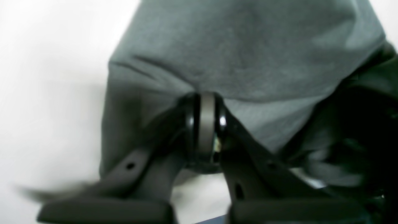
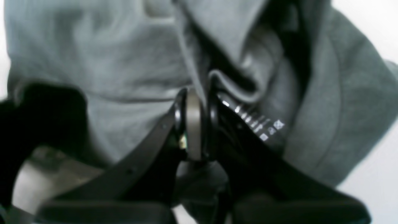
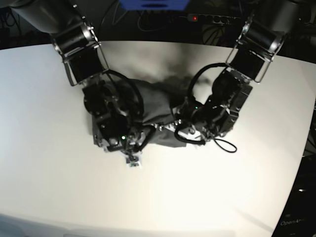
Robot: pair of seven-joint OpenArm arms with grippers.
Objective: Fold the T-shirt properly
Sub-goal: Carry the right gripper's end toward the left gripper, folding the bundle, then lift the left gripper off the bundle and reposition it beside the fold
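While both arms crowd the white table (image 3: 44, 148), each pincer grips the T-shirt (image 3: 153, 106).

**Around the edges: table, power strip, cables**

A white table (image 3: 44, 163) fills most of the base view, its far edge curving across the top of the frame. Beyond that edge, at upper centre, a black power strip (image 3: 210, 19) lies with one small red light lit (left end). A blue object (image 3: 153, 4) sits at the very top centre, cut off by the frame. Dark cables (image 3: 148, 19) tangle on the floor behind the table.
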